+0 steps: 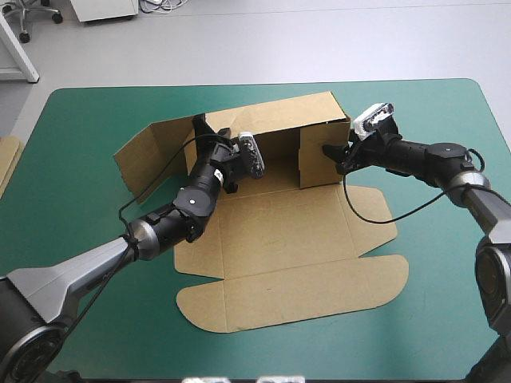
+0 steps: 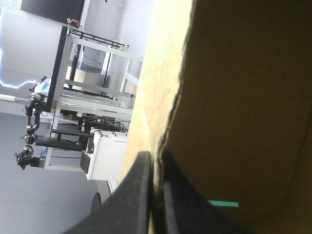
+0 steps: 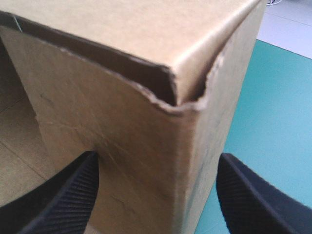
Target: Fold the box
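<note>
Box [image 1: 287,239]: brown board, part-formed, at the middle of the tabletop. The base and the rounded-cornered panels lie flat toward the near edge. The rear wall stands upright toward the far edge. At the wall's right end a side flap is turned forward, making a standing corner. At the left end the flap splays outward toward the table's left edge, leaning and not tucked.

Left gripper [image 1: 206,136]: at the rear wall's left end. In the left wrist view the gripper [image 2: 156,161] has its fingers all but closed, pinching the board edge [image 2: 243,97] between them.

Right gripper [image 1: 339,155]: at the box's right standing corner. In the right wrist view the gripper [image 3: 158,158] has its fingers spread, one on either side of the corner [image 3: 122,122]. Contact with the board cannot be confirmed. The corner's top edge shows a ragged tear.

Cover [image 1: 96,263]: teal-green, visible around the box on all sides.

Spare board [image 1: 6,159]: an edge shows at the table's left edge, well apart from the box.
</note>
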Action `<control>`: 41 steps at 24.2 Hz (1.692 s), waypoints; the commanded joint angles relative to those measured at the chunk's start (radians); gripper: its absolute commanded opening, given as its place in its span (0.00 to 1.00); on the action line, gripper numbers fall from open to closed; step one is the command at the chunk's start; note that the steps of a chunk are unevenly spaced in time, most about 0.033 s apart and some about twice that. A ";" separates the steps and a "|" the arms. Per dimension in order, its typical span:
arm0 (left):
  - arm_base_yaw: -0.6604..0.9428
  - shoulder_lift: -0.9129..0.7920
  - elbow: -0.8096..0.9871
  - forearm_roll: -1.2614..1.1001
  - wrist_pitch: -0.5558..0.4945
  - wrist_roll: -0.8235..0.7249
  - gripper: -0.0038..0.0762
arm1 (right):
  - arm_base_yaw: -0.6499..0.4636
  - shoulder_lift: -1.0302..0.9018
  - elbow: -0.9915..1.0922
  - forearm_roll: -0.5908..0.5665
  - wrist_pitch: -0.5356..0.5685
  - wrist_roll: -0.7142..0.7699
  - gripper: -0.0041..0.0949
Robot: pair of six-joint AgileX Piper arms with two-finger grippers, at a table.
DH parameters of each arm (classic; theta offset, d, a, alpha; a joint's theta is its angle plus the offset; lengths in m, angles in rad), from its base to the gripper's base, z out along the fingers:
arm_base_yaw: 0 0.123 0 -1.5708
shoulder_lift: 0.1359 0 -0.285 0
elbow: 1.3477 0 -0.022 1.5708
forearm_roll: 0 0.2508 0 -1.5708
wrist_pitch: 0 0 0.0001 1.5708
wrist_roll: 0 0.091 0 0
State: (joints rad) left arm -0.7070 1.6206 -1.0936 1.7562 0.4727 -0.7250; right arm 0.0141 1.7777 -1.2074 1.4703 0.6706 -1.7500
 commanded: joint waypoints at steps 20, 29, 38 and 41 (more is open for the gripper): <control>-0.007 -0.002 -0.028 0.063 -0.066 -0.033 0.04 | 0.107 -0.030 -0.032 0.077 -0.227 -0.028 0.03; -0.077 -0.052 -0.028 0.057 -0.066 -0.033 0.46 | 0.107 -0.030 -0.032 0.079 -0.230 0.003 0.03; -0.145 -0.148 -0.028 -0.030 -0.114 -0.037 0.59 | 0.107 -0.030 -0.032 0.079 -0.235 0.014 0.03; -0.165 -0.196 -0.028 -0.109 -0.156 -0.037 0.59 | 0.107 -0.030 -0.032 0.075 -0.246 0.026 0.03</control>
State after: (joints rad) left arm -0.8512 1.5092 -1.0952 1.6942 0.3326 -0.7440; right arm 0.1193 1.7942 -1.2099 1.5291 0.3969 -1.7372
